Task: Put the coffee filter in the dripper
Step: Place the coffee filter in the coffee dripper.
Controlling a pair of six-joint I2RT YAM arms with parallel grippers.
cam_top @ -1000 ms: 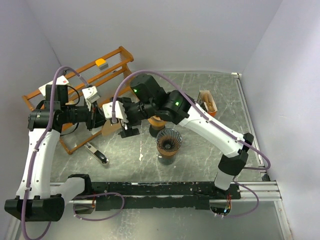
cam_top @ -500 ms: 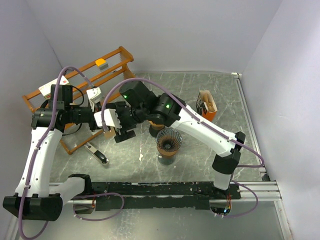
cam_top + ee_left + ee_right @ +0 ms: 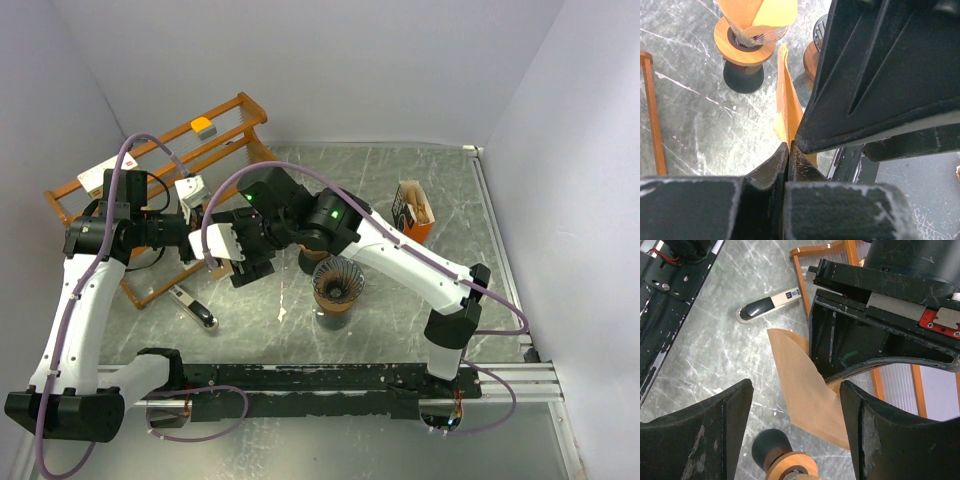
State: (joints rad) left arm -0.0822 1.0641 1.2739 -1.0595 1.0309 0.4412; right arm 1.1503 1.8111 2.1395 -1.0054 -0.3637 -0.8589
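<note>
My left gripper (image 3: 788,146) is shut on the edge of a brown paper coffee filter (image 3: 786,97) and holds it above the table. In the right wrist view the filter (image 3: 807,390) hangs flat between the spread fingers of my open right gripper (image 3: 796,390), which does not touch it. In the top view the two grippers meet at centre left, left gripper (image 3: 207,250) and right gripper (image 3: 245,262), and hide most of the filter. A dark ribbed dripper (image 3: 338,280) stands on the table just right of them.
A second cone with a wooden collar on a black foot (image 3: 744,42) stands beside the ribbed dripper. A black-and-white hand tool (image 3: 193,305) lies near the left arm. A wooden rack (image 3: 160,165) is at the back left, an orange filter box (image 3: 415,212) at the right.
My right gripper has closed a little but is still open around the filter held by the left gripper. The left gripper has shifted slightly and still holds the filter.
</note>
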